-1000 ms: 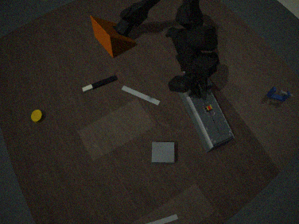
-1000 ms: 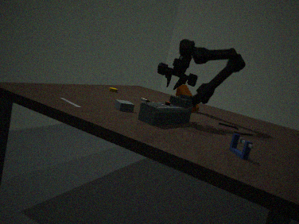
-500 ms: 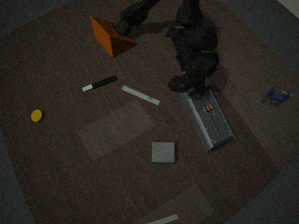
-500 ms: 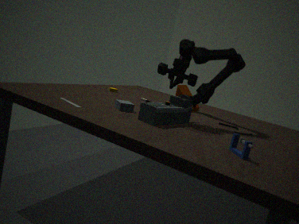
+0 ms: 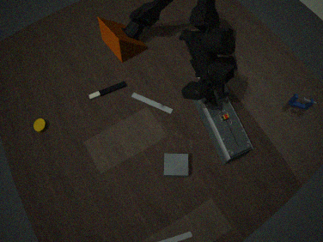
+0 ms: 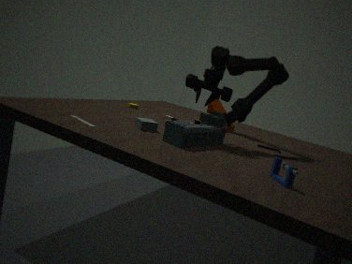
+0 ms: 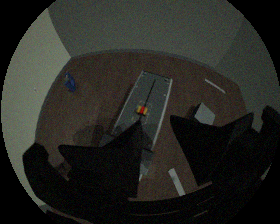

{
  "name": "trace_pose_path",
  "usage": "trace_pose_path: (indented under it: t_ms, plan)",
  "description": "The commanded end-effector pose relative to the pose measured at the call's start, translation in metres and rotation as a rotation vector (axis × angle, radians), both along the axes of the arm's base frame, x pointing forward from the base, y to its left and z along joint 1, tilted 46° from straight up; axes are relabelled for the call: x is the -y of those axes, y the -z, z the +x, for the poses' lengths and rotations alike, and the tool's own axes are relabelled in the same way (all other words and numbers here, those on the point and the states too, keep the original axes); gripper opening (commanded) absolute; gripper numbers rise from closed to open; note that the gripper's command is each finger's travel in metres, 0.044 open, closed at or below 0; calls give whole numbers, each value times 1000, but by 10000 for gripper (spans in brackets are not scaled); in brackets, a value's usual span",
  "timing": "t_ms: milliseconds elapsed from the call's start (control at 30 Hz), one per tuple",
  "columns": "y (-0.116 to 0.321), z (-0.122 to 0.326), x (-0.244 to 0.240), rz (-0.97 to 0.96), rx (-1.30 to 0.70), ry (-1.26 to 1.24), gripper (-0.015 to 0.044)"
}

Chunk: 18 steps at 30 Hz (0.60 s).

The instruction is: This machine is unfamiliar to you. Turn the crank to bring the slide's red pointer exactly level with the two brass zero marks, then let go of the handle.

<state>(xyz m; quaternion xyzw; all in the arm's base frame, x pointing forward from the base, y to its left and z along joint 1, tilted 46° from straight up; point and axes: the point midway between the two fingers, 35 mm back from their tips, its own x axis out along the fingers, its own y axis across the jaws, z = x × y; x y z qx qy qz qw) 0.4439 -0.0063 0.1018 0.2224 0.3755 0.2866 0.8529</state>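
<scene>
- Hovers above the machine (image 5: 232,133) (image 6: 192,137) (image 7: 156,95), gripper (image 5: 216,100) (image 6: 201,103) (image 7: 155,121) part-wide, empty.
- Could knock it by descending off-centre.
- Could carry red pointer (image 5: 225,117) (image 6: 197,122) (image 7: 141,109) past level by overcranking.

Black jointed arm (image 6: 276,72), far right on brown wood-look worktop (image 6: 126,161); fingers (image 6: 204,98) apart, above grey rectangular box-shaped machine (image 6: 194,135). Small grey block (image 6: 146,124) left of machine. Blue U-shaped bracket (image 6: 283,174) near right.
</scene>
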Motion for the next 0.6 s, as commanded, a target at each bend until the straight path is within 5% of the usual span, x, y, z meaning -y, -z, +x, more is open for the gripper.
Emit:
trace_pose_path:
  t_ms: [0, 267, 567]
  plan:
    - [0, 0, 0, -1, 0, 0, 263]
    - [0, 0, 0, -1, 0, 0, 440]
    - [0, 0, 0, -1, 0, 0, 204]
